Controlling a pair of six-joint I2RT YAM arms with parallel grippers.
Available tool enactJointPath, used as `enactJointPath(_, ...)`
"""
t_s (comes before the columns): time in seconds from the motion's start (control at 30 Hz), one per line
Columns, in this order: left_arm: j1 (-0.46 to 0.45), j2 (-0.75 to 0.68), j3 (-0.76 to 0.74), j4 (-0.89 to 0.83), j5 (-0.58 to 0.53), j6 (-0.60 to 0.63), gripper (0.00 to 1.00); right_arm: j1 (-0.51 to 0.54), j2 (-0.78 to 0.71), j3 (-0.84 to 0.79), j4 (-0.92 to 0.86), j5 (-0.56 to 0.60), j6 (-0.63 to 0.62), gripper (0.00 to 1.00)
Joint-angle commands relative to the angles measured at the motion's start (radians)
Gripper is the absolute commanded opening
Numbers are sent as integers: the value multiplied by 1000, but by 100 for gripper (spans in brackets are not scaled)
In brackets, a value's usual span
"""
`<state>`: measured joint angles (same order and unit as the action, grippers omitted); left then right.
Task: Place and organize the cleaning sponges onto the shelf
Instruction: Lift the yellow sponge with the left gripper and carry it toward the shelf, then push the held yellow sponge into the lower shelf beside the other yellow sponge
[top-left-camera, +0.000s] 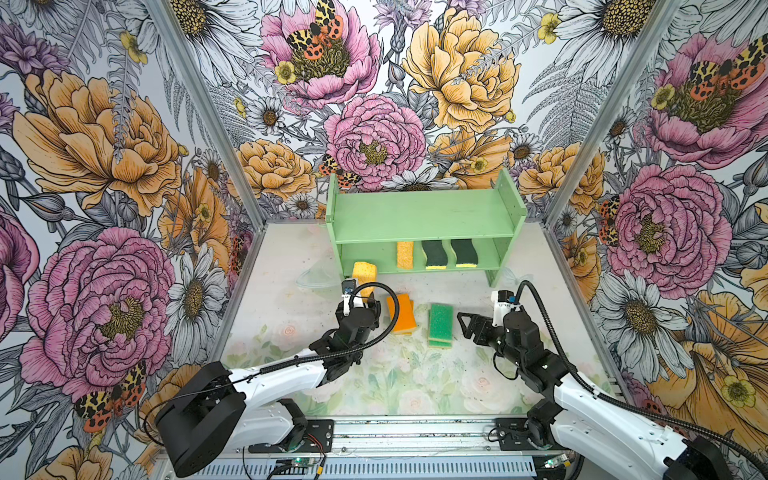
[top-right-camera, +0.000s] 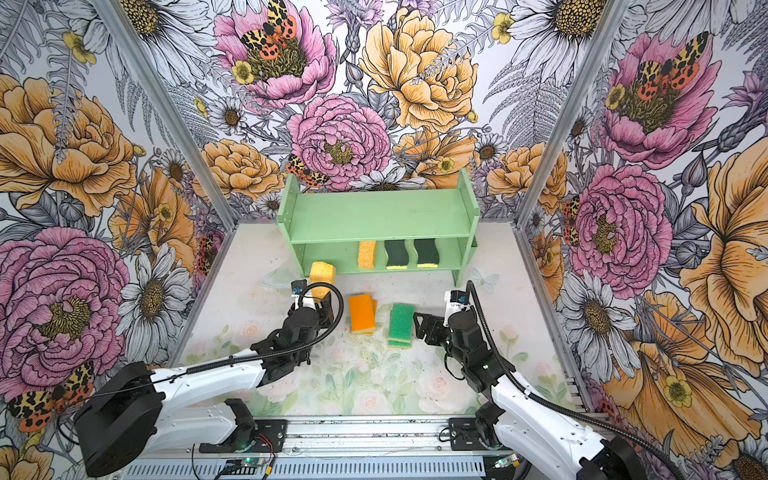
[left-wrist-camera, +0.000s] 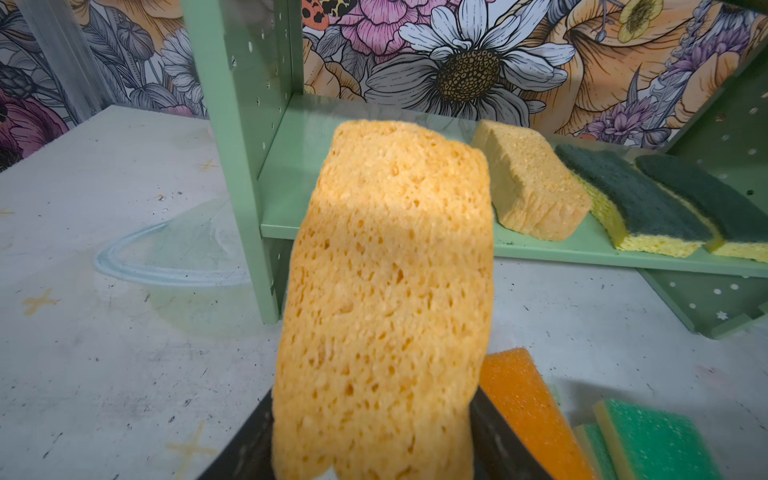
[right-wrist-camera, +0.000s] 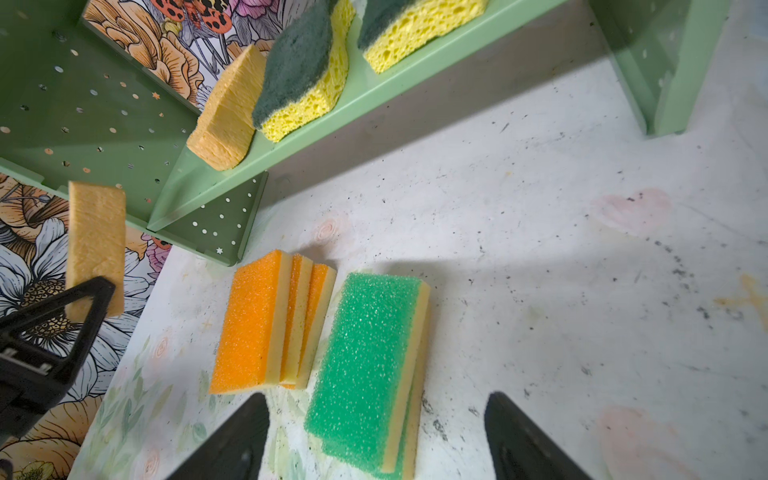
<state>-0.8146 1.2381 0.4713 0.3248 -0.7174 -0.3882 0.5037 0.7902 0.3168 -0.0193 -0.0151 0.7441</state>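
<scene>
My left gripper (top-left-camera: 365, 305) is shut on a porous yellow sponge (top-left-camera: 364, 274), holding it roughly level above the table just in front of the left end of the mint-green shelf (top-left-camera: 424, 216). In the left wrist view the sponge (left-wrist-camera: 386, 291) fills the middle. The shelf's lower tier holds another porous yellow sponge (top-left-camera: 404, 254) and two wavy dark-green-topped sponges (top-left-camera: 434, 254) (top-left-camera: 464, 252); its top tier is bare. On the table lie an orange-topped stack (top-left-camera: 402, 313) and a green-topped stack (top-left-camera: 441, 324). My right gripper (right-wrist-camera: 376, 399) is open, just right of the green stack (right-wrist-camera: 365, 365).
A pale shape is printed on the table beside the shelf's left leg. Floral walls close in the table (top-left-camera: 540, 332) on three sides. A metal rail (top-left-camera: 415, 440) with both arm bases runs along the front edge.
</scene>
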Motion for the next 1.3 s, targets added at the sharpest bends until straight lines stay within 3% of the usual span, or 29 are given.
enactJointPath(0.0,8,45,48,88,24,51,55,-7,-30,-8,-9,6,13,83)
enactJointPath(0.63,45,264,172,260,32,122,56,-7,-64,-15,-28,2,26,83)
enactJointPath(1.27,66,373,193,435,-27,171,58,-7,-97,-16,-47,11,30,83)
